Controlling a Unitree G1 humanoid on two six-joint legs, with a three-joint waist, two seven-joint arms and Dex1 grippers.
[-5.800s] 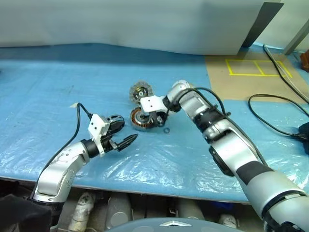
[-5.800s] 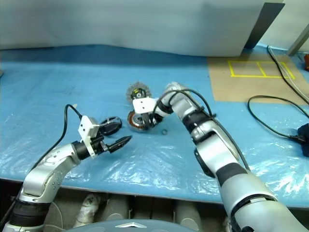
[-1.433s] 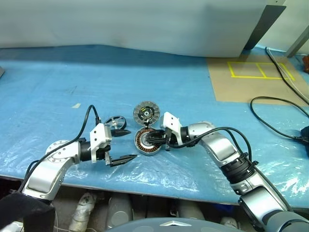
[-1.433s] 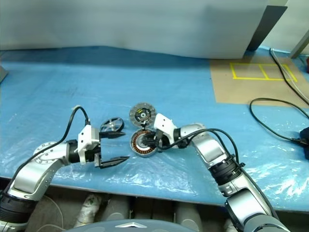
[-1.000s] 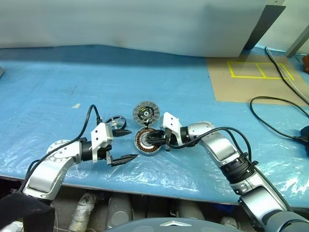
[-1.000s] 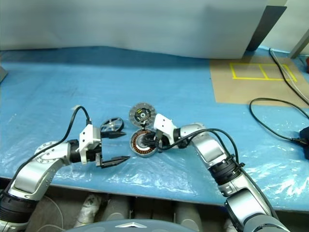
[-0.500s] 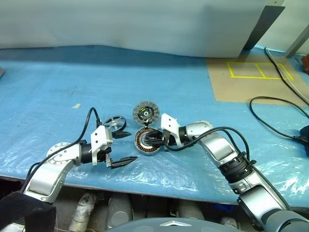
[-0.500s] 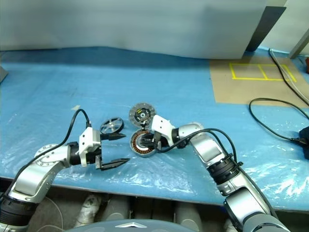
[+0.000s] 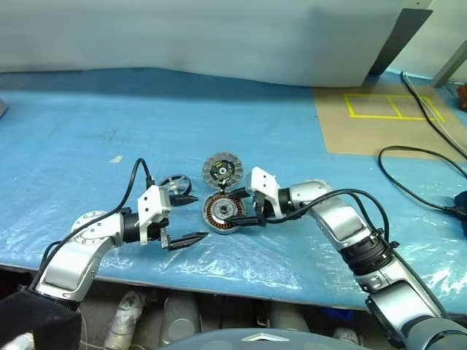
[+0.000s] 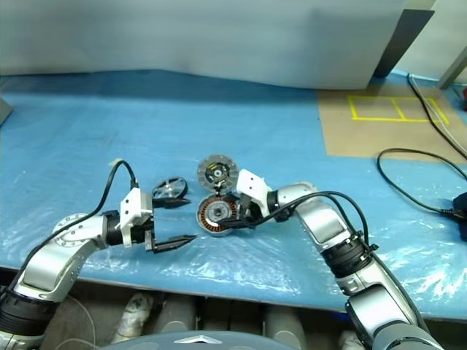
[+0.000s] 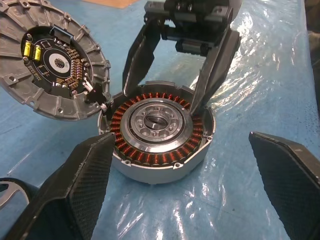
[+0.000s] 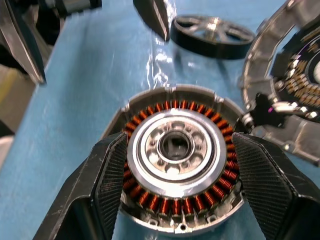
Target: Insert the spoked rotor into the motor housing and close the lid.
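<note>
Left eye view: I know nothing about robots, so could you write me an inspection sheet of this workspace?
Surface: crinkled blue plastic sheet covering the bench.
Job's things: round silver motor housing with copper windings, uncovered; ribbed grey lid swung open, joined at its rim; black spoked rotor lying apart.
Clutter: small pale scrap.
Tools: left tool open, empty; right tool open, astride the housing.
Cables: black cable at right.
Surroundings: brown board with yellow tape squares; pale backdrop.

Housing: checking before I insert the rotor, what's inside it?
Inside the housing: copper windings around a silver hub. No rotor. The hub's dark bore can be made out.
</note>
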